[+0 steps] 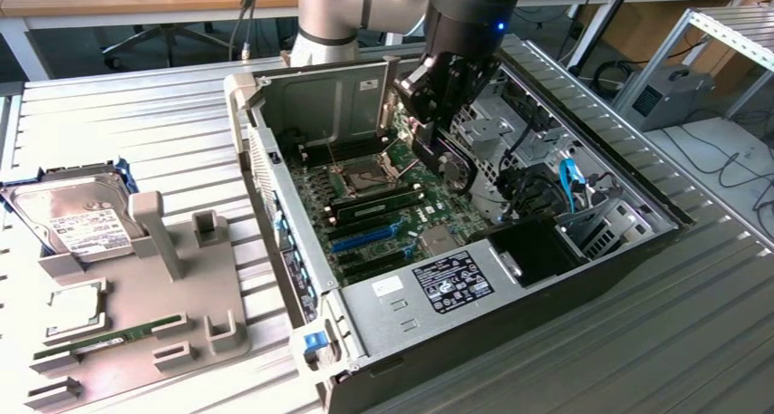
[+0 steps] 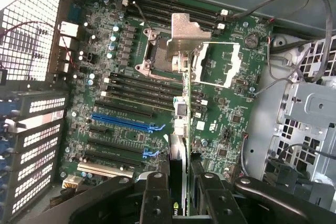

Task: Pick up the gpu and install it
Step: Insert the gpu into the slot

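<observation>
My gripper [image 1: 438, 115] hangs inside the open computer case [image 1: 629, 251], above the motherboard [image 1: 405, 206], and is shut on the gpu [image 1: 450, 168]. The card hangs below the fingers with its black fan face showing in the exterior view. The wrist view shows the gpu [image 2: 180, 145] edge-on as a thin strip between the two black fingers [image 2: 156, 200], over the motherboard [image 2: 231, 119]. The blue slots [image 2: 123, 121] lie beside the card's edge, apart from it. The blue slots [image 1: 362, 237] sit lower on the board, toward the case's near end.
A grey parts holder [image 1: 133, 341] on the exterior view's left carries a hard drive [image 1: 72, 216], a processor [image 1: 75, 307] and a RAM stick [image 1: 109, 335]. Inside the case are the open processor socket [image 1: 362, 177], a drive cage [image 2: 310, 108], cables [image 1: 571, 183] and the power supply [image 1: 454, 283].
</observation>
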You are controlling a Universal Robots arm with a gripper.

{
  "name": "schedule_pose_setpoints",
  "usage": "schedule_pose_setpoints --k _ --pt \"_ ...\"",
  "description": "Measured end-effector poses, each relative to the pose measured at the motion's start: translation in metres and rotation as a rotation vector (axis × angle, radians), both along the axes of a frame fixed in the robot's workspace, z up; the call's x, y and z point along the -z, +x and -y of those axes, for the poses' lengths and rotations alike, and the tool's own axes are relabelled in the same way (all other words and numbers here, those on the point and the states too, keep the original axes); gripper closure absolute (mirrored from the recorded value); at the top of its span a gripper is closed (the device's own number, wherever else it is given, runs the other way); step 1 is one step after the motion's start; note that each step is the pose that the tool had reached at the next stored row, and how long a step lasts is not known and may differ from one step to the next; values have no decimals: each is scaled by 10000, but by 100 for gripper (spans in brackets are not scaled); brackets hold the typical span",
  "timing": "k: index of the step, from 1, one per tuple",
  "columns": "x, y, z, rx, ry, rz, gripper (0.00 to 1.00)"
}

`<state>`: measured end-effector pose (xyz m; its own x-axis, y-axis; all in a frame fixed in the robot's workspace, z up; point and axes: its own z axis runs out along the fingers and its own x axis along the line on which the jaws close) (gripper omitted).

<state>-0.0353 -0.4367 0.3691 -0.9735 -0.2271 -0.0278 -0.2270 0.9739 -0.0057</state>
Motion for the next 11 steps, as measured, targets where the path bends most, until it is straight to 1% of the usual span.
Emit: schedule_pose_setpoints --k 11 --pt "0 0 0 -209 0 0 74"
